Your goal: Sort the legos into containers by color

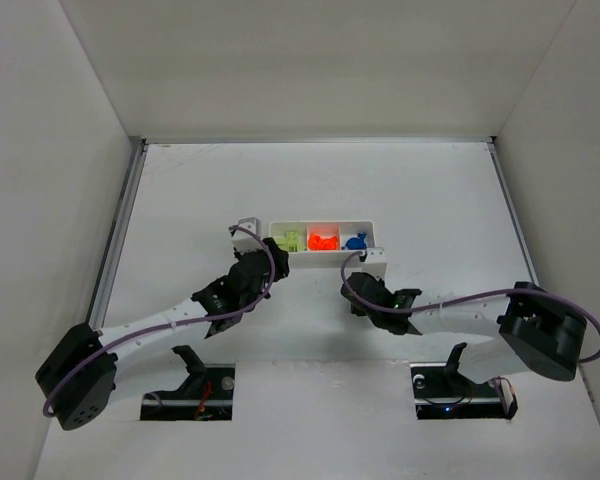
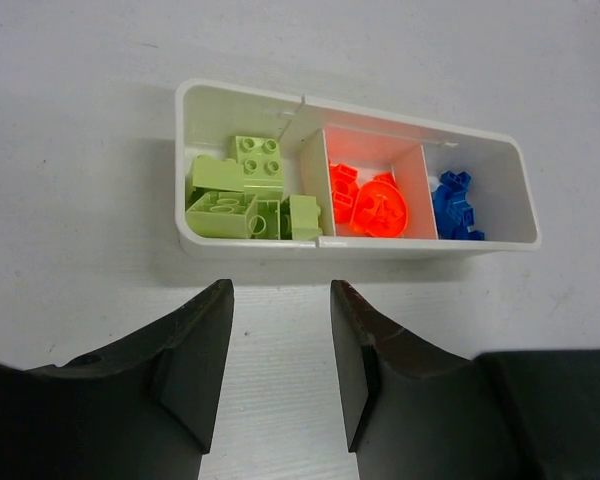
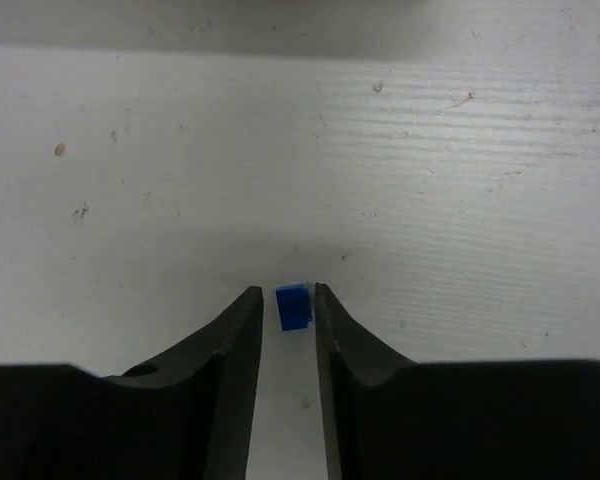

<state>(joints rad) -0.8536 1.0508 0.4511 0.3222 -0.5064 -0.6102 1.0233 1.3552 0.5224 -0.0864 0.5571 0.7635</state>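
Observation:
The white three-compartment tray lies across the table. Its left compartment holds lime green legos, the middle one orange legos and the right one blue legos. My left gripper stands open and empty just in front of the tray's green end. My right gripper is low over the table in front of the tray's blue end. One small blue lego sits between its fingertips. The jaws stand narrow, with a slit of table showing on the brick's left side.
White walls enclose the table on three sides, with a metal rail along the left edge. Two cut-outs with docks sit at the near edge. Both arms' cables loop beside the wrists.

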